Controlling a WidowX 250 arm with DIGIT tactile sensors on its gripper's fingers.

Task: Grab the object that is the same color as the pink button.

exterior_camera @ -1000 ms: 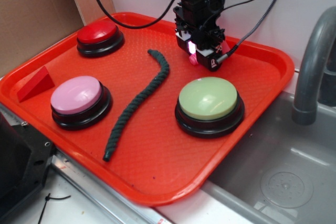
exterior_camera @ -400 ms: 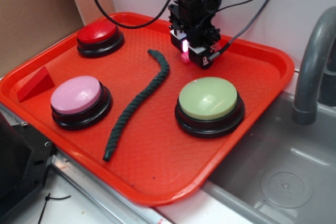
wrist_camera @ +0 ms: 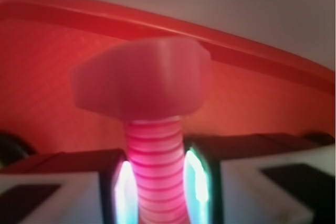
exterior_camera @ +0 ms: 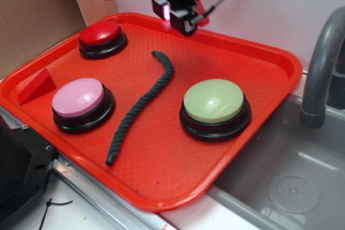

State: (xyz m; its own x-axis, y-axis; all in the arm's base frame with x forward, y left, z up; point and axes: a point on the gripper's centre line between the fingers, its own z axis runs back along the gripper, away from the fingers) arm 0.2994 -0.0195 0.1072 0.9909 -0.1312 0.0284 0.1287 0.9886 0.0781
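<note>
Bolt [wrist_camera: 153,145] sat between the jaws, clamped by its ribbed shaft, head beyond the tips, clear above the tray [exterior_camera: 259,68]. Light, stiff plastic; ribs likely resisted slipping. Shaft grip judged sound.

The gripper [exterior_camera: 168,15] hangs raised, pointing down, fingers [wrist_camera: 118,190] (glowing pads, somewhat blurred) apparently clamped.

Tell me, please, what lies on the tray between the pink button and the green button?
The dark twisted rope lies between the pink button and the green button, as the exterior view shows.
</note>
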